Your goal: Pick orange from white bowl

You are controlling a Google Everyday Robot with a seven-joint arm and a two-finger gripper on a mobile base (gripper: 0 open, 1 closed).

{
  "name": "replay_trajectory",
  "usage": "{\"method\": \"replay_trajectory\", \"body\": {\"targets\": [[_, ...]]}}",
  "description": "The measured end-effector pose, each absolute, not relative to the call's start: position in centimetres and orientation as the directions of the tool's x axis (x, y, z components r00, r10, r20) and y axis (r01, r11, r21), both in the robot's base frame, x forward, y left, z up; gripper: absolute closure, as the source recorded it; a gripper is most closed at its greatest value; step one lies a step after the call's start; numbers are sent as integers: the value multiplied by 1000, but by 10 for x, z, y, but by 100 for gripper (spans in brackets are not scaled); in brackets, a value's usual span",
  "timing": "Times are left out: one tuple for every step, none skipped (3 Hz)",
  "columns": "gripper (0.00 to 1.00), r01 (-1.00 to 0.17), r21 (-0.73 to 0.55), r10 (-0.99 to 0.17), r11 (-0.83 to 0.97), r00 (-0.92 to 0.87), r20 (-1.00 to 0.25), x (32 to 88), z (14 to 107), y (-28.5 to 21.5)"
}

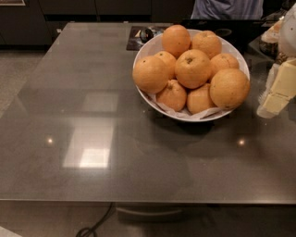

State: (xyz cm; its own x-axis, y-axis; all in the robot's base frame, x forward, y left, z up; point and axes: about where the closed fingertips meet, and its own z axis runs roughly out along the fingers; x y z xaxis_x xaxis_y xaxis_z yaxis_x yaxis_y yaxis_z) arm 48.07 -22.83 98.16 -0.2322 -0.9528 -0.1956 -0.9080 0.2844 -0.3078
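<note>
The white bowl (147,44) stands on the dark table right of centre, lined with crinkled white paper and piled with several oranges. The orange (193,69) with a dark brown stem scar lies on top in the middle of the pile. A large unmarked orange (229,88) lies at the bowl's right front, and a smaller one with a stem nub (172,95) at the front. My gripper (277,92), cream coloured, hangs at the right edge of the view, just right of the bowl and apart from it, holding nothing that I can see.
The grey glossy table (92,139) stretches left and front of the bowl. A dark mat with a small object (141,36) lies behind the bowl. A person in a blue shirt (226,8) stands beyond the far edge. Clutter (270,34) sits at far right.
</note>
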Motion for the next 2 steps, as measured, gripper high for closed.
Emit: {"method": "replay_trajectory", "body": {"targets": [[0,-908,-308,-953,284,-232,-196,481,982,-228],[0,-902,-328,-950,280,-211,-229,488,986,-222]]}}
